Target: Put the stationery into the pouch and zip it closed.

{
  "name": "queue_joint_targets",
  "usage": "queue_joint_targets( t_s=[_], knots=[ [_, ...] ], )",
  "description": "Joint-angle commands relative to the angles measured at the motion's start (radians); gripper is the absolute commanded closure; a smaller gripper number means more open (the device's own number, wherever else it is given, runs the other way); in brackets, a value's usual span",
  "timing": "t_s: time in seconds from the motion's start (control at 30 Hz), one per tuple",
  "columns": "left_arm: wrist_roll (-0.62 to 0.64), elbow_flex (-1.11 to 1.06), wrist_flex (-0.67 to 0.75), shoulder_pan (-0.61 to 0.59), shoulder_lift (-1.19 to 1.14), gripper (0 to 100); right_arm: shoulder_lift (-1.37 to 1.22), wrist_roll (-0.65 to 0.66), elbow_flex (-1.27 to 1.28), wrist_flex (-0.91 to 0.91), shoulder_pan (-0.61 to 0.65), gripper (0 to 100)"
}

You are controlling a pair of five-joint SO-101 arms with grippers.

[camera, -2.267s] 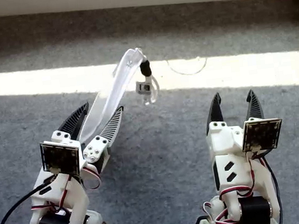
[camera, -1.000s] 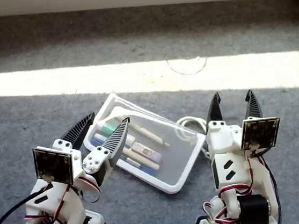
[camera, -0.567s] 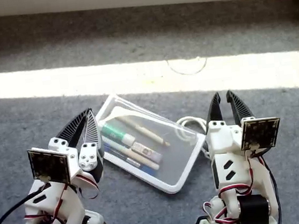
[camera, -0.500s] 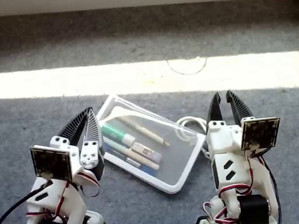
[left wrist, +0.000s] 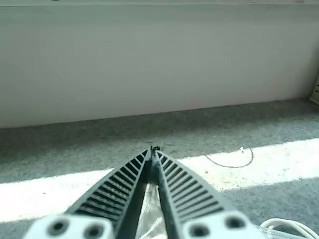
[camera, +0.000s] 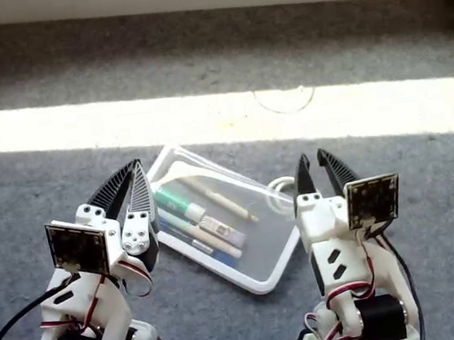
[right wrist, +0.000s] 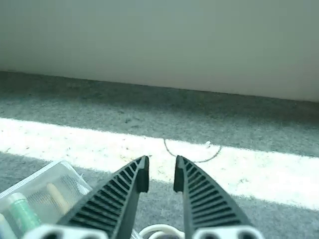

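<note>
A clear plastic pouch (camera: 263, 252) lies flat on the grey carpet between the two arms. It holds a green-capped marker (camera: 169, 201), a wooden pencil (camera: 224, 201) and a few other pens. My left gripper (camera: 136, 168) is shut beside the pouch's left corner; its fingertips meet in the left wrist view (left wrist: 152, 149). My right gripper (camera: 312, 157) hovers over the pouch's right end, open by a narrow gap with nothing in it (right wrist: 160, 164). The right wrist view shows the pouch (right wrist: 47, 189) and the marker (right wrist: 19, 209).
A white cord loop (camera: 279, 193) lies at the pouch's right end, close under my right gripper. A thin wire loop (camera: 284, 98) rests on the sunlit strip of carpet farther out. A pale wall (right wrist: 159, 40) closes the far side.
The left gripper held the pouch up, laid it flat, let go and then shut. The right gripper narrowed, and its arm has just swung left toward the pouch.
</note>
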State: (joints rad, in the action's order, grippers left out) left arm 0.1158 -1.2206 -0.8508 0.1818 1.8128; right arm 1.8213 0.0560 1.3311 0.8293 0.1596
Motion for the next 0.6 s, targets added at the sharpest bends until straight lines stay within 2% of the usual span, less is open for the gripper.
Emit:
queue_joint_targets(
  t_s=[0.0,0.1,0.23,0.57],
  knots=[
    [0.005,0.007,0.023,-0.015,0.008,99,0.012,-0.006,-0.018,0.001,0.025,94.0],
    [0.005,0.007,0.023,-0.015,0.008,99,0.012,0.002,-0.018,0.004,0.030,97.5],
    [0.005,0.005,0.023,-0.015,0.008,99,0.012,0.002,-0.021,0.061,0.030,97.9],
    [0.005,-0.007,0.037,-0.015,0.007,99,0.019,-0.006,-0.021,0.068,0.030,99.5]
  ],
)
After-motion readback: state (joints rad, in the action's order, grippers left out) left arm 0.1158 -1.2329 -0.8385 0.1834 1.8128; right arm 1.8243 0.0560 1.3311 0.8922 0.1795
